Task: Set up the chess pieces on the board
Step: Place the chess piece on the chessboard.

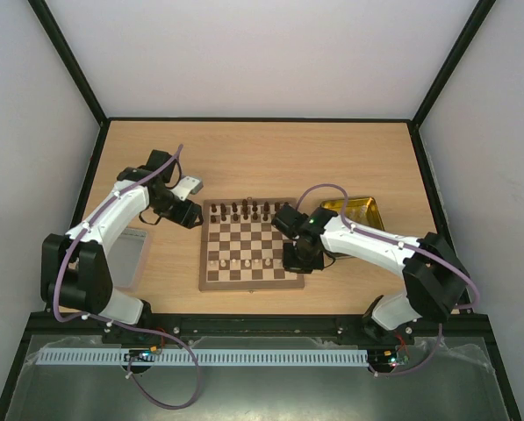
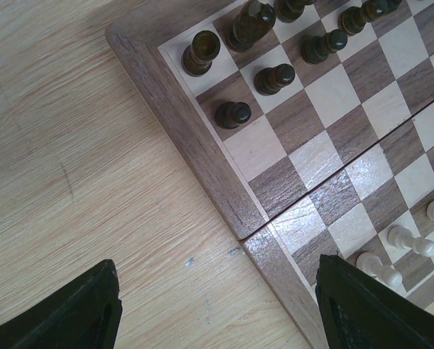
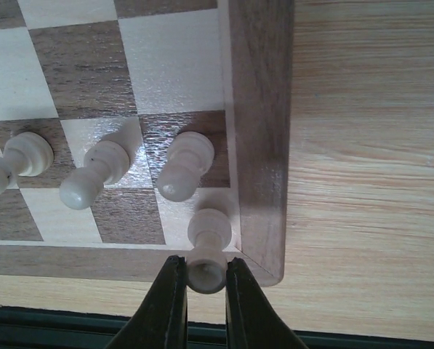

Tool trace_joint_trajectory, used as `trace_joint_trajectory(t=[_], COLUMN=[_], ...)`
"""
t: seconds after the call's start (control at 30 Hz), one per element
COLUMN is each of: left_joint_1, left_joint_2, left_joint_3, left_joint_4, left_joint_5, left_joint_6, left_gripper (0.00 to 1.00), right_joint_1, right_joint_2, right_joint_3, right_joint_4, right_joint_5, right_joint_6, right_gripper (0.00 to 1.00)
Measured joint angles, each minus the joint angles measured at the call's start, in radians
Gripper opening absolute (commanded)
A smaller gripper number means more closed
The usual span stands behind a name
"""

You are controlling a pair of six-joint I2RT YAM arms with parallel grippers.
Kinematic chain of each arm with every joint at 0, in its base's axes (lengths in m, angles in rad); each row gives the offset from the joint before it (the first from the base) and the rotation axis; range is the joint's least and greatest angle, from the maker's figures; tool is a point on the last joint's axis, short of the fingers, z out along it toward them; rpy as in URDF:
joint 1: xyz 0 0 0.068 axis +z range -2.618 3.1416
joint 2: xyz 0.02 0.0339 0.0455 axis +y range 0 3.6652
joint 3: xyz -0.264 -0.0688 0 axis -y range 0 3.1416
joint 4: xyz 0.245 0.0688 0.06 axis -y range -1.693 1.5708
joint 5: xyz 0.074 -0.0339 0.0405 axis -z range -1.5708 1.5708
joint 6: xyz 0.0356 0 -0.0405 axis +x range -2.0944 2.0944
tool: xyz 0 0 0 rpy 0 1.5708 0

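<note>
The board (image 1: pixel 204 282) lies mid-table, with dark pieces (image 1: pixel 244 210) along its far rows and cream pieces (image 1: pixel 244 263) along its near rows. My right gripper (image 3: pixel 206 280) is shut on the top of a cream piece (image 3: pixel 206 263) standing on the near right corner square, beside the border (image 3: pixel 260 109). Cream pawns (image 3: pixel 184 167) stand in the row just beyond it. My left gripper (image 2: pixel 217 305) is open and holds nothing. It hovers over the table at the board's left edge (image 2: pixel 202 138), near dark pieces (image 2: pixel 232 114) and cream pawns (image 2: pixel 409 240).
A shiny yellow tray (image 1: pixel 354 210) sits right of the board, behind my right arm. A grey translucent lid (image 1: pixel 130 256) lies on the table to the left, by my left arm's base. Black frame rails and pale walls ring the table.
</note>
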Motion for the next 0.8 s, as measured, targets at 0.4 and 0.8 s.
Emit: trace_joint_trajectory(t=[0.4, 0.8], left_joint_1=[0.000, 0.000], left_joint_2=[-0.002, -0.002], left_joint_3=[0.000, -0.007], left_joint_4=[0.003, 0.007], left_joint_5=[-0.005, -0.007], left_joint_6=[0.000, 0.000], left_gripper=[0.74, 0.74], right_joint_1=[0.022, 0.031], right_joint_2=[0.060, 0.061], right_joint_3=[0.033, 0.036], right_joint_4=[0.031, 0.018], right_joint_5=[-0.010, 0.000], right_joint_6=[-0.001, -0.003], right_gripper=[0.08, 0.05])
